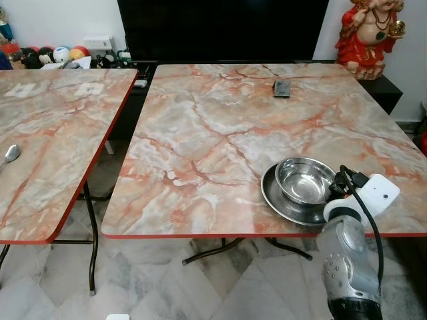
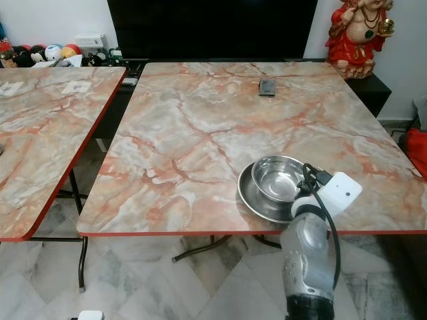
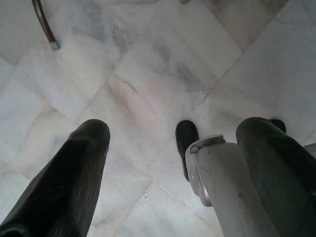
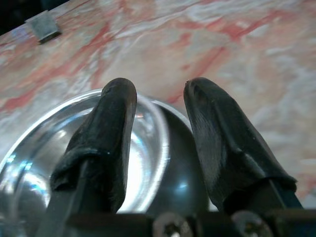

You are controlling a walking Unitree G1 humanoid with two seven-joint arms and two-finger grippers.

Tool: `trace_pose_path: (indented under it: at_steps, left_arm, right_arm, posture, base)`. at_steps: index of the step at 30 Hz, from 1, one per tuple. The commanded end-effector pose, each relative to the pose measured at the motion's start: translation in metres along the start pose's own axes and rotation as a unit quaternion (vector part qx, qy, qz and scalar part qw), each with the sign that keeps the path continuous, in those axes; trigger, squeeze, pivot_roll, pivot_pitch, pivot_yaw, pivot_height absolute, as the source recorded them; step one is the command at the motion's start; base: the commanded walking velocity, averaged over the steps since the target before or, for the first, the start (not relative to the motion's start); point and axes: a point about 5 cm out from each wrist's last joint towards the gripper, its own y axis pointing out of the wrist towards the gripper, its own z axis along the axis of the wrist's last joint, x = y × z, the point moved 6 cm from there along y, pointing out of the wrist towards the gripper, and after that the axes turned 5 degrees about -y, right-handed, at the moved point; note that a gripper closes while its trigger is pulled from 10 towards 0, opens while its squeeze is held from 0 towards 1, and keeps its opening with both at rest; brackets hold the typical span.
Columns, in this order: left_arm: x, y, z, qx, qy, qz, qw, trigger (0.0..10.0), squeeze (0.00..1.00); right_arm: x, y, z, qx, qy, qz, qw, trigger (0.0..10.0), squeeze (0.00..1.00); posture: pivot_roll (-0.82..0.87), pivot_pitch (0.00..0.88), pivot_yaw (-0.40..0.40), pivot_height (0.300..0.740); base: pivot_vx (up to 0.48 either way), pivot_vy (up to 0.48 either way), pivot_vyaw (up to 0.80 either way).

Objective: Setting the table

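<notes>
Steel bowl (image 1: 305,179) sitting inside a shallow steel plate (image 1: 275,199), both near the front right edge of the large marble-patterned table (image 1: 213,133). Bowl upright, bright inside, nothing visible in it. Right gripper (image 4: 159,106) at the bowl's near-right rim, reached in from the front right corner of the table on the silver right arm (image 1: 348,260), a white wrist module and black cable just behind it. Fingers (image 4: 111,123) a little apart; whether they are around the rim yet, and any contact with the metal, impossible to judge, but nothing gripped.

Farther back on the same table, a small dark flat object (image 1: 281,88) near the far edge, well apart from the bowl. Beyond the far right corner, a red and gold figurine (image 1: 365,33) on a dark low cabinet. Behind the table, a large black screen (image 1: 220,30).

To the left, a second table (image 1: 47,133) of the same pattern with a red edge, separated by a gap. Spoon (image 1: 9,155) lying near its left side, two small white cards farther back on it. Coloured balls and clutter on a shelf behind.

Left gripper (image 3: 173,148) hanging low over the pale marble floor (image 3: 148,74), fingers wide apart, holding nothing, with a grey leg part beside one finger.
</notes>
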Motion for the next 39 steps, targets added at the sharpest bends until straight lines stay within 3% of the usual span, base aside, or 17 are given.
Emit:
trace_pose_path:
  at_steps: [1, 3, 6, 10, 14, 19, 24, 33, 39]
  left_arm:
    - [-0.001, -0.003, -0.011, -0.017, -0.003, 0.003, 1.000, 10.0, 0.00]
    - [-0.001, -0.003, -0.013, -0.018, -0.003, 0.003, 1.000, 10.0, 0.00]
    - [-0.001, -0.003, -0.013, -0.019, -0.002, 0.002, 1.000, 10.0, 0.00]
    - [-0.001, -0.003, -0.012, -0.017, -0.002, 0.003, 1.000, 10.0, 0.00]
    - [-0.002, -0.003, -0.011, -0.015, -0.005, 0.007, 1.000, 10.0, 0.00]
    - [-0.011, -0.007, -0.019, -0.023, -0.005, 0.013, 1.000, 10.0, 0.00]
    - [-0.010, -0.007, -0.020, -0.025, -0.004, 0.011, 1.000, 10.0, 0.00]
    - [-0.011, -0.008, -0.024, -0.034, -0.005, 0.013, 0.999, 10.0, 0.00]
    - [-0.019, -0.012, -0.031, -0.041, -0.009, 0.022, 0.999, 10.0, 0.00]
  right_arm:
    - [0.001, -0.002, 0.004, 0.005, -0.008, 0.002, 1.000, 10.0, 0.00]
    - [0.010, -0.005, 0.001, 0.005, -0.023, 0.001, 1.000, 10.0, 0.00]
    - [0.008, -0.008, -0.002, 0.004, -0.028, 0.016, 0.999, 10.0, 0.00]
    - [-0.007, -0.014, -0.012, 0.007, -0.064, 0.077, 0.995, 10.0, 0.00]
    - [-0.024, -0.025, -0.015, 0.028, -0.111, 0.166, 0.979, 10.0, 0.00]
    - [-0.015, -0.024, -0.013, 0.038, -0.157, 0.181, 0.970, 10.0, 0.00]
    - [-0.006, -0.022, -0.013, 0.041, -0.169, 0.174, 0.969, 10.0, 0.00]
    - [-0.025, -0.037, -0.028, 0.045, -0.173, 0.211, 0.961, 10.0, 0.00]
    - [-0.026, -0.039, -0.032, 0.041, -0.173, 0.216, 0.960, 10.0, 0.00]
  posture:
    - [-0.03, 0.086, -0.016, 0.740]
    - [-0.03, 0.085, -0.014, 0.740]
    - [-0.04, 0.084, -0.012, 0.740]
    - [-0.04, 0.082, -0.013, 0.740]
    - [-0.04, 0.076, -0.012, 0.740]
    - [-0.05, 0.060, -0.017, 0.740]
    - [-0.05, 0.051, -0.016, 0.740]
    - [-0.05, 0.038, -0.008, 0.740]
    - [-0.03, 0.030, -0.010, 0.740]
  base:
    - [0.000, 0.000, 0.00]
    - [0.000, 0.000, 0.00]
    - [0.000, 0.000, 0.00]
    - [0.000, 0.000, 0.00]
    - [0.000, 0.000, 0.00]
    - [0.000, 0.000, 0.00]
    - [0.000, 0.000, 0.00]
    - [0.000, 0.000, 0.00]
    - [0.000, 0.000, 0.00]
